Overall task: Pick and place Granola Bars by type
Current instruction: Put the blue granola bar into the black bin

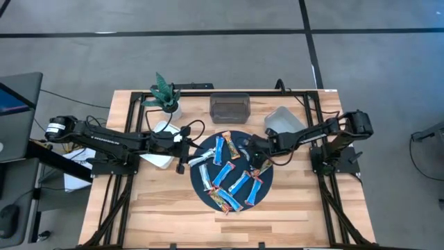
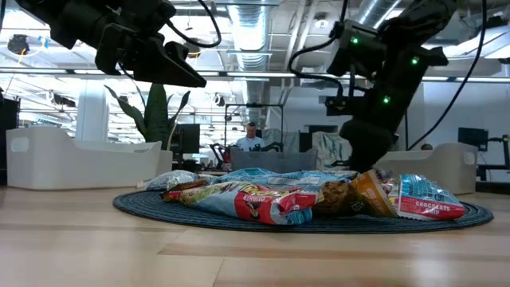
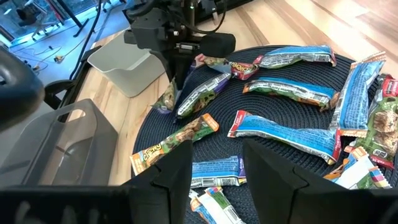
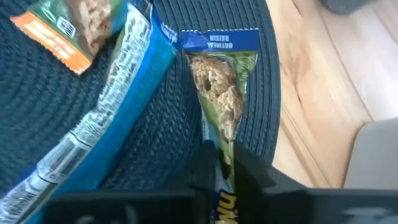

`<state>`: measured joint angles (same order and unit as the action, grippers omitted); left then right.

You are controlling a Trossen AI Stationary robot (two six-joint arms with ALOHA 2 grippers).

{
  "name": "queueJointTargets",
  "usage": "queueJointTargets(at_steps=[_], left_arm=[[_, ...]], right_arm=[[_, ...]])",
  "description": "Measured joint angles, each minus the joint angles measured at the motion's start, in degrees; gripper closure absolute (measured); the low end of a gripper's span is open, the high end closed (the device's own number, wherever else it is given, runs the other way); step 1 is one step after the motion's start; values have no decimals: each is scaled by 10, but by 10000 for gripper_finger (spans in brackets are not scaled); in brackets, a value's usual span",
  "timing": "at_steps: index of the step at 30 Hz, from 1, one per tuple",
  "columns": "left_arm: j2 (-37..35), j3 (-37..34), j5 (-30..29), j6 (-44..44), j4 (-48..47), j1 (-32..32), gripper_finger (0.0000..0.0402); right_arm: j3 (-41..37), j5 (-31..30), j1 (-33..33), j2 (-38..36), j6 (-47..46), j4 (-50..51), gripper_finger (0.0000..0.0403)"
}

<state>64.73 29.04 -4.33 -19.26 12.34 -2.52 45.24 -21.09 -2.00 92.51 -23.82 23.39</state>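
One bar [image 4: 219, 99] labelled "OATMEAL RAISIN" is clenched in the right pincer [image 4: 224, 163]; left pincer [image 3: 214, 163] gapes, holding nothing

Two dark jointed arms, black cables looped along them; green lights on one, seemingly right.

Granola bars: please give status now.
Right gripper shut on green oatmeal raisin bar, on mat. Left gripper open, above mat. Other bars crowd close.
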Motion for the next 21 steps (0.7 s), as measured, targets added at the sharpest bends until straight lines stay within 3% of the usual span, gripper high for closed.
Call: queueJointTargets(at_steps=[6, 11, 17, 21], left_arm=[[0, 0, 0, 0, 0, 0, 265], [0, 0, 0, 0, 0, 0, 265], [0, 0, 0, 11, -1, 0, 265], [0, 0, 0, 13, -7, 0, 265]], right_arm=[[57, -34, -11, 0, 35, 22, 385], [121, -88, -1, 0, 126, 20, 398], [165, -87, 86, 10, 255, -64, 385], [171, -43, 160, 17, 300, -94, 389]])
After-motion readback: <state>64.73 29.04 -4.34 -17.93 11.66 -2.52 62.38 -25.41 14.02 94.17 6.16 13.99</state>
